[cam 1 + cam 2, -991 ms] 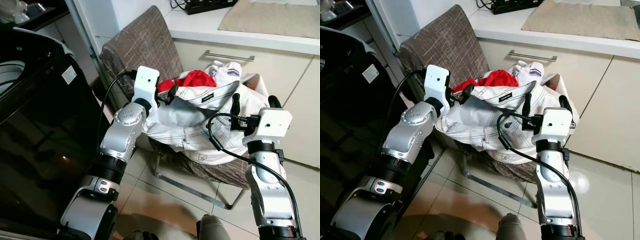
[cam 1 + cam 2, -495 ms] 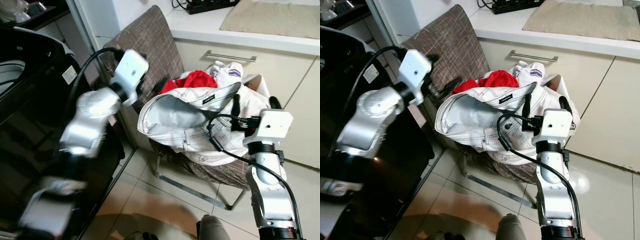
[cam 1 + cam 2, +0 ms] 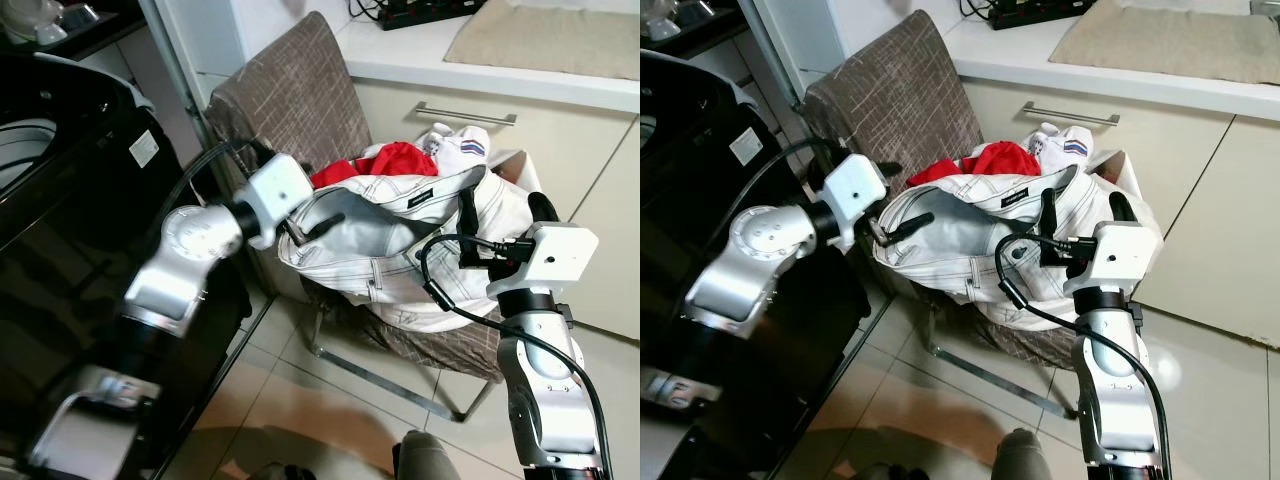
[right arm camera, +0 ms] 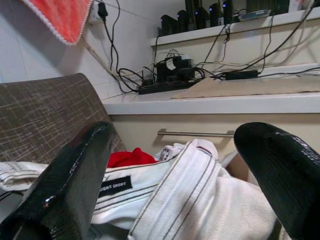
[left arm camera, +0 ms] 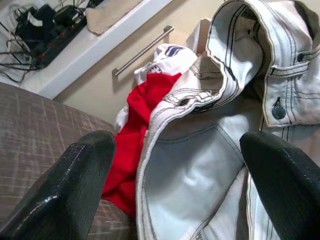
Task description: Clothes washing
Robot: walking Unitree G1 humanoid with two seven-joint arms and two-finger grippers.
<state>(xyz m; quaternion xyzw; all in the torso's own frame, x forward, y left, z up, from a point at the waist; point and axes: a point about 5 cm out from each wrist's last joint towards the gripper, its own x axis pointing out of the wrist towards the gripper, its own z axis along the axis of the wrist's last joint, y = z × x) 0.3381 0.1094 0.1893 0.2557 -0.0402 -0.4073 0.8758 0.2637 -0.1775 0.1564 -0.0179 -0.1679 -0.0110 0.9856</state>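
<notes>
Jeans hide most of red garment [image 3: 385,160].

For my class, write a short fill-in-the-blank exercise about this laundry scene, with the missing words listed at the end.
1. The pile of clothes lies on the seat of a brown ____.
2. The garment tucked behind the white jeans is coloured ____.
3. The left gripper has its fingers ____ over the jeans.
4. The right gripper rests against the ____ garment.

Missing words: chair; red; open; white
</notes>
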